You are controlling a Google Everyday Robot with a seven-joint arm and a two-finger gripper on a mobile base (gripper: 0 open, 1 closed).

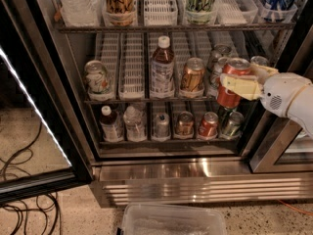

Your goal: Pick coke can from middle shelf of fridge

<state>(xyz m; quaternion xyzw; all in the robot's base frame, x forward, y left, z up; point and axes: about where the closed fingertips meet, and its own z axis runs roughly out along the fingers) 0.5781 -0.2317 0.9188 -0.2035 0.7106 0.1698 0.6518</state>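
Note:
The fridge (161,175) stands open, its black-framed glass door (34,131) swung out to the left. My gripper (238,84) comes in from the right and is shut on the red coke can (232,81), its pale fingers (239,85) wrapped around the can's middle. The can is upright, lifted off and held just in front of the right end of the middle shelf (127,99). On that shelf stand a green-and-white can (97,78), a brown bottle (162,68), an orange can (192,76) and silver cans (218,58) behind the held can.
The bottom shelf holds bottles (111,124) and several cans, among them a red can (209,125) and a green can (231,125). The top shelf holds tall cans (120,1) and bottles. A clear plastic bin (171,220) sits on the floor. Black cables (24,204) lie at the left.

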